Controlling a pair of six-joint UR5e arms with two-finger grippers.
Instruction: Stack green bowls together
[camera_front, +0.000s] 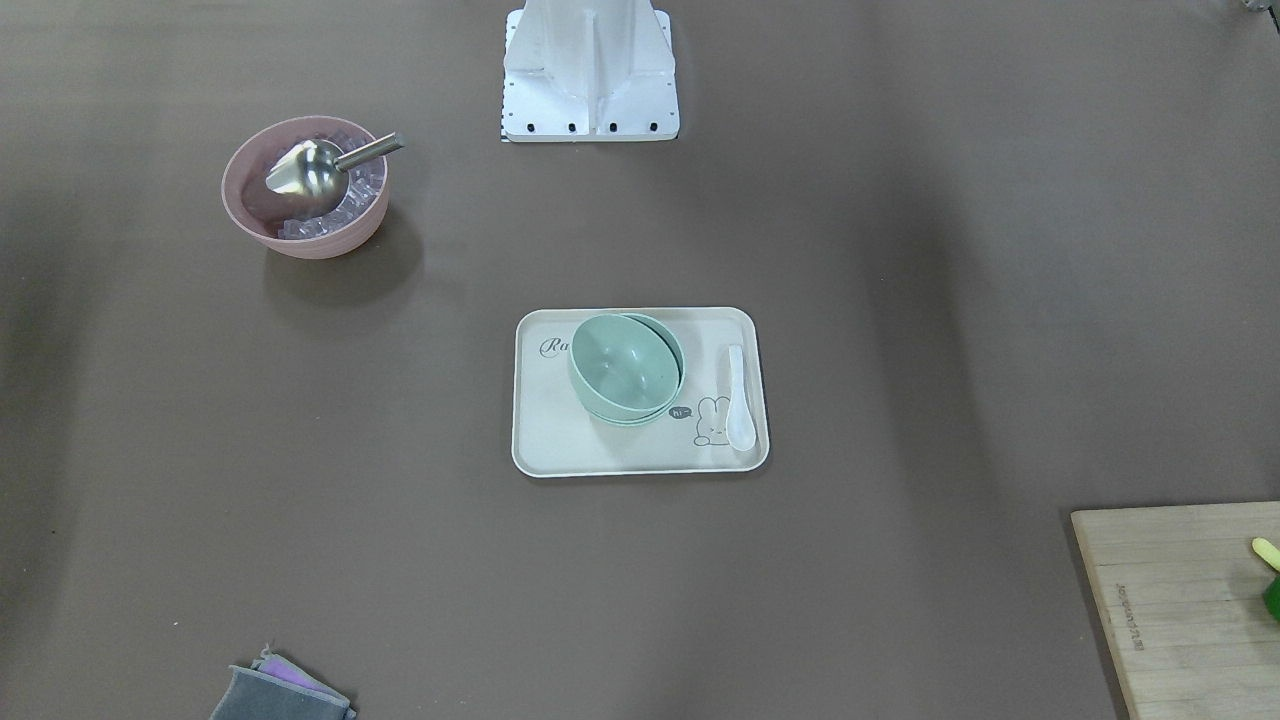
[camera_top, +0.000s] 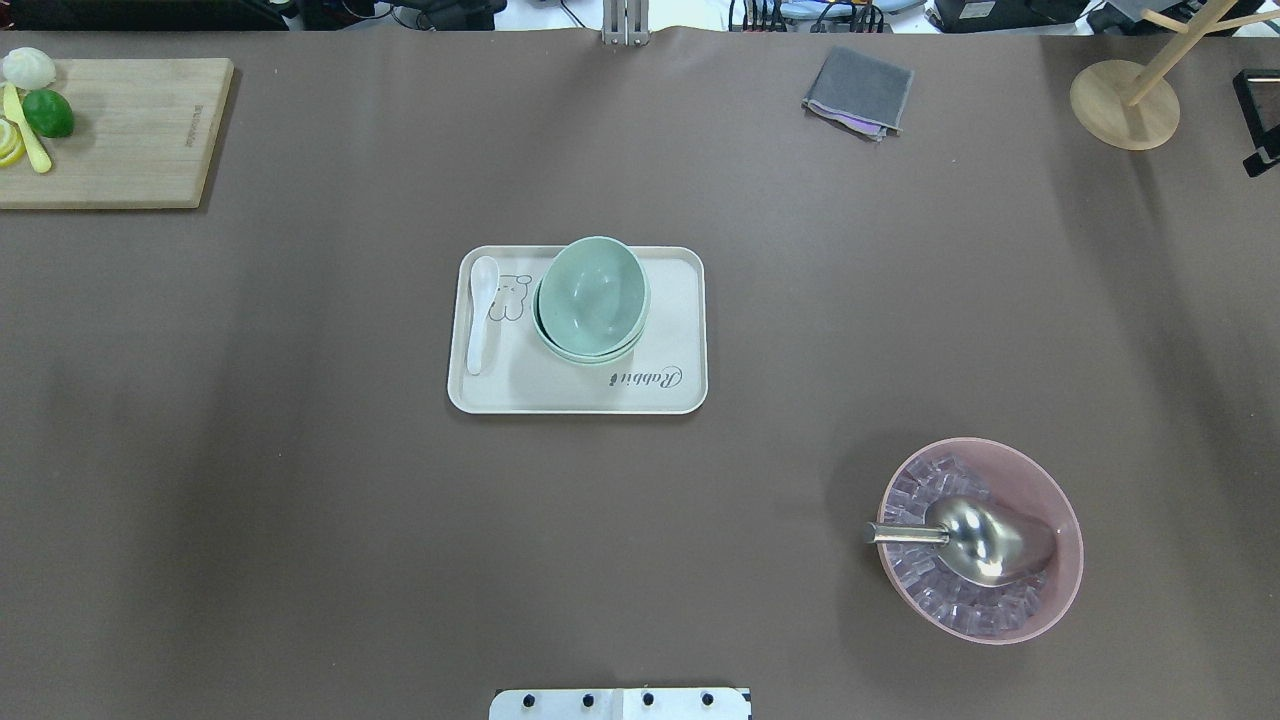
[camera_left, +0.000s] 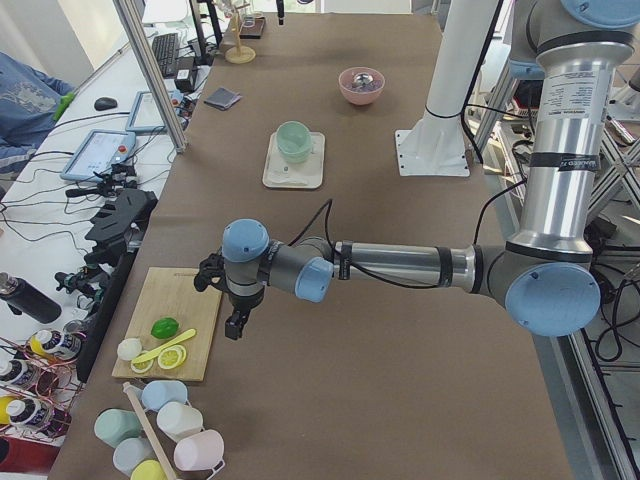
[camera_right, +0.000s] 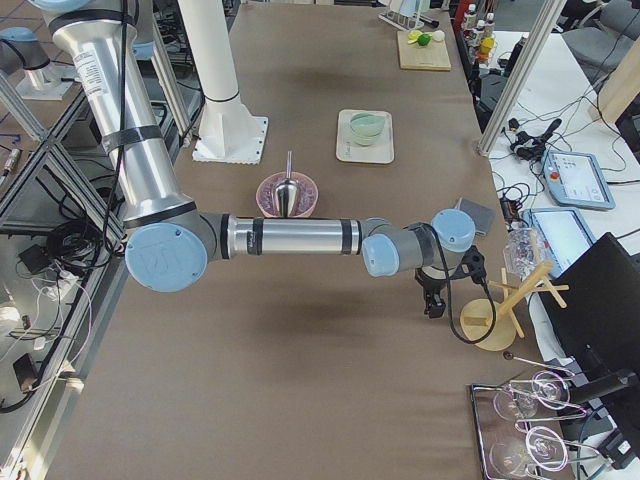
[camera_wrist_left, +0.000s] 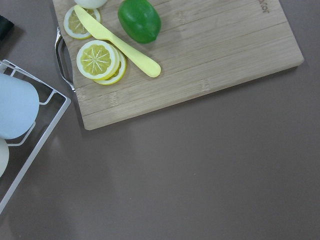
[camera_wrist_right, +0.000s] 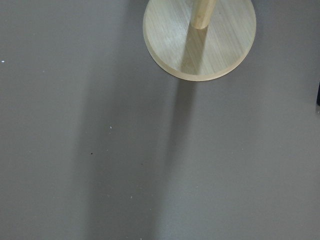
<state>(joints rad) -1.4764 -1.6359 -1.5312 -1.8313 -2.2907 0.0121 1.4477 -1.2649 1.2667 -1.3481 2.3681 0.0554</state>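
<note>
The pale mint-green bowls sit nested in one stack, the top one tilted, on a cream tray at mid-table. The stack also shows in the front view, the left side view and the right side view. My left gripper hangs far from the tray, beside the cutting board at the table's left end. My right gripper hangs at the right end beside a wooden stand. Neither shows in the overhead, front or wrist views, so I cannot tell whether they are open or shut.
A white spoon lies on the tray. A pink bowl holds ice and a metal scoop. A cutting board carries a lime, lemon slices and a yellow knife. A grey cloth and a wooden stand sit at the far edge.
</note>
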